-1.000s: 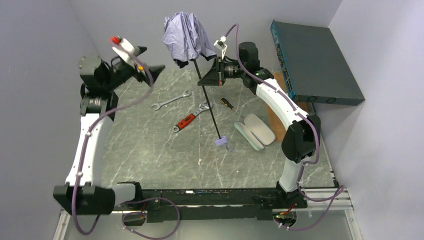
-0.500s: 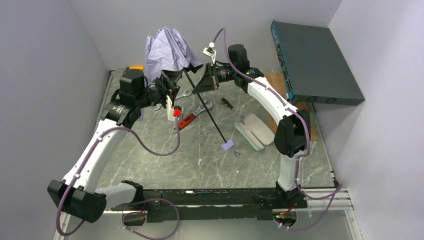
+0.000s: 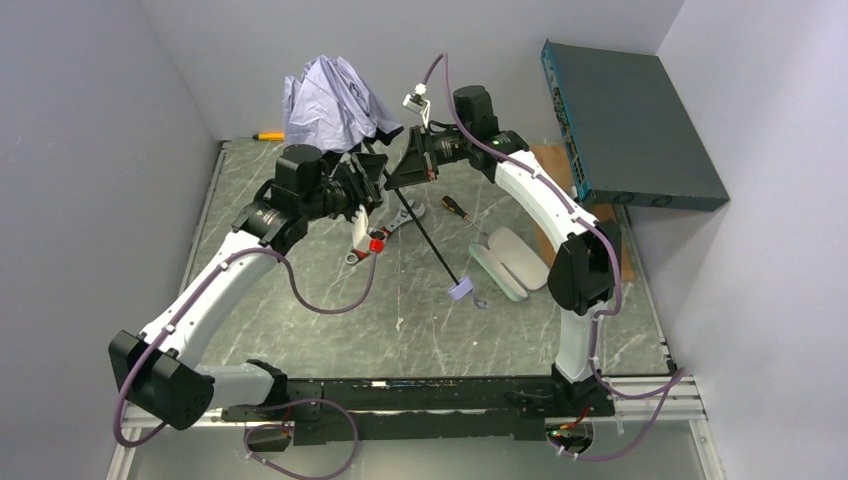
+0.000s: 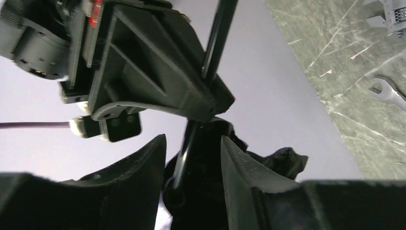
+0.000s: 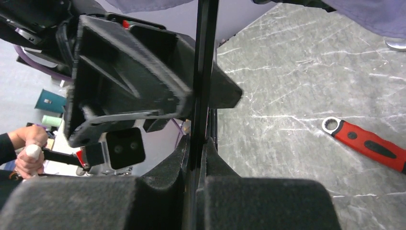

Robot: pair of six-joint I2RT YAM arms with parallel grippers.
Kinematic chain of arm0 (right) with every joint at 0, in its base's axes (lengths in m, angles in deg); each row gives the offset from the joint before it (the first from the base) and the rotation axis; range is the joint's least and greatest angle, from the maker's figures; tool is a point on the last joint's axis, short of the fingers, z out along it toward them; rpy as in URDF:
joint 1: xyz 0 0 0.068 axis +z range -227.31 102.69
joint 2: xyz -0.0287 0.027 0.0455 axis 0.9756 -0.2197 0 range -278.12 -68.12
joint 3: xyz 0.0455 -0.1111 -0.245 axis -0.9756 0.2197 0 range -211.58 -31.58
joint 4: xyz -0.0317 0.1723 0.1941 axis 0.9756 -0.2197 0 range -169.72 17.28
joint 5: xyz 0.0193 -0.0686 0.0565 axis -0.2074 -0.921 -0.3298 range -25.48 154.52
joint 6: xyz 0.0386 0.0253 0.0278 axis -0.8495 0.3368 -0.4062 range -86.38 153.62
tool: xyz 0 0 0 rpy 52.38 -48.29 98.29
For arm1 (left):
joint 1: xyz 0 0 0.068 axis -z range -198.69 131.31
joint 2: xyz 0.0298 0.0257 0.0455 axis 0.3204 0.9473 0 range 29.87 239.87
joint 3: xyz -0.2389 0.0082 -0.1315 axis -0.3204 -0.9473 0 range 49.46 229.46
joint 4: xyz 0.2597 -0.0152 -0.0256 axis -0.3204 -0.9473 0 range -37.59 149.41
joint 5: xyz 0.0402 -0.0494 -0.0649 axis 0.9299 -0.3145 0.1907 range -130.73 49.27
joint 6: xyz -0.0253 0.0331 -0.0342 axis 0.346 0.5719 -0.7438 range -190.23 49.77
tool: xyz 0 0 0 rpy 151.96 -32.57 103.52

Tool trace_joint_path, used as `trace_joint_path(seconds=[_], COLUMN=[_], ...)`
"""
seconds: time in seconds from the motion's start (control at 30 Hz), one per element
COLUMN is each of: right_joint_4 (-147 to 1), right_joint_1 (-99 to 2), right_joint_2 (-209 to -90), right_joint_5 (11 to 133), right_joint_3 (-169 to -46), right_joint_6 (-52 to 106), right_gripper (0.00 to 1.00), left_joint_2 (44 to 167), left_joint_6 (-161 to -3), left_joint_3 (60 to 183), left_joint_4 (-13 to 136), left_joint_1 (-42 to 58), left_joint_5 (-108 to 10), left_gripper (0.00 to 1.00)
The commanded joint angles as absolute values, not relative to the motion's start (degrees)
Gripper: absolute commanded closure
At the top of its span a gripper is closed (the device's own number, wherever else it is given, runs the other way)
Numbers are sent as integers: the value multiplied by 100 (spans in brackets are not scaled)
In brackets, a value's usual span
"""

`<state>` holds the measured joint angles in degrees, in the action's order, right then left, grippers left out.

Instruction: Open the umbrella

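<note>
The umbrella (image 3: 333, 98) is held up over the back of the table, folded, its lavender fabric bunched at the top. Its thin black shaft (image 3: 430, 243) slants down to the small handle (image 3: 460, 291), which hangs just above the table. My right gripper (image 3: 393, 182) is shut on the shaft (image 5: 203, 72) a little below the canopy. My left gripper (image 3: 370, 172) has come in from the left and stands open, its fingers (image 4: 143, 177) on either side of the shaft (image 4: 184, 153) where the black lining (image 4: 268, 160) bunches, with gaps showing.
A mint-green case (image 3: 510, 262) lies right of the handle, with a screwdriver (image 3: 455, 207) behind it. A red-handled wrench (image 5: 368, 143) lies under the left wrist. A dark box (image 3: 630, 120) sits at the back right, and a yellow tool (image 3: 268, 135) lies by the back wall.
My left arm swung in from the back left to the shaft and its jaws narrowed around it. The right gripper shifted the umbrella slightly left, still shut on the shaft.
</note>
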<state>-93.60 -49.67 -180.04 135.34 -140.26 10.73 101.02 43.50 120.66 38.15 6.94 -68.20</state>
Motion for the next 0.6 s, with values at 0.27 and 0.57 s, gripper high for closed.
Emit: trace_joint_path(seconds=[0.27,0.57], right_joint_4=[-7875,-5599], right_joint_1=[-4967,-6558], right_joint_2=[-17566,-17865], right_joint_5=[13749,11855], right_joint_3=[-14202,-15447], right_joint_6=[428,-1452], right_gripper=[69,5], left_joint_2=[9915,9483], left_joint_6=[4024,513], left_joint_3=[11811,12047], left_joint_4=[4098,4197], left_joint_1=[724,457], left_joint_5=[-6610,-7791], left_gripper=[100,100])
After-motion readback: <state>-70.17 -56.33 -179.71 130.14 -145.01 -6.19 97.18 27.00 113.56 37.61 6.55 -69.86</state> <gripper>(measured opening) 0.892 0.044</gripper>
